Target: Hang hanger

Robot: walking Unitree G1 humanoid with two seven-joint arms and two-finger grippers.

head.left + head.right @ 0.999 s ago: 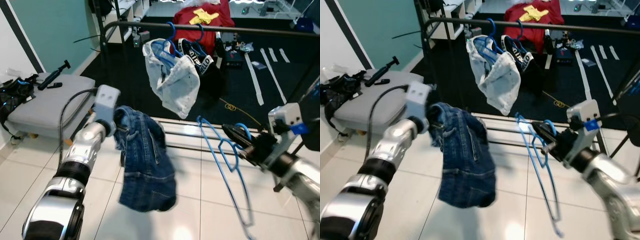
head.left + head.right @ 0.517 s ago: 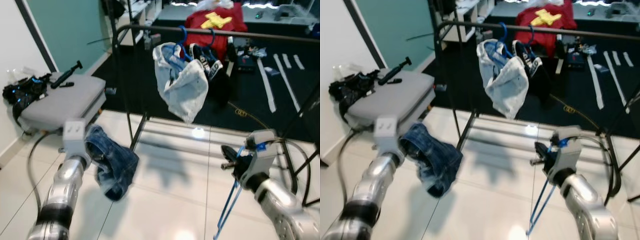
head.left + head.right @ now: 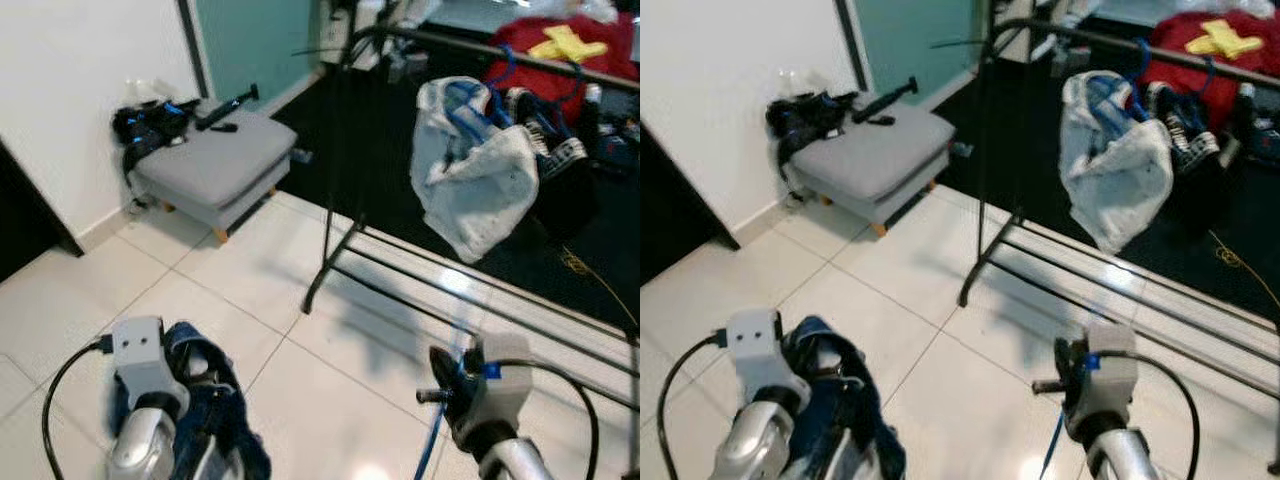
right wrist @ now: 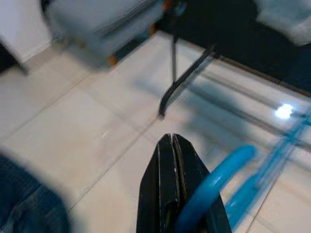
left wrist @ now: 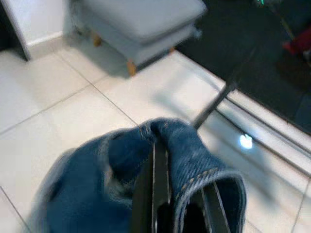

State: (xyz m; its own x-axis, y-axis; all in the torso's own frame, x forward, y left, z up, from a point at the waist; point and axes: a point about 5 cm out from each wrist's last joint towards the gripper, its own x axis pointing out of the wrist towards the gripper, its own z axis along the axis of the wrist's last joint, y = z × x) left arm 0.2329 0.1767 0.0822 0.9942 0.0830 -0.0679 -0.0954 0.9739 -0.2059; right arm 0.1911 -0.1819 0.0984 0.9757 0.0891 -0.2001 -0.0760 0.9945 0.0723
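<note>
Both arms have dropped low: the left pincer pinches blue jeans, the right pincer clamps the blue hanger; dangling, it could snag the garment rack.

Cut off at the lower frame edge: crumpled blue denim garment, thin blue plastic hanger. Blurred in the right wrist view: grey padded stool.
</note>
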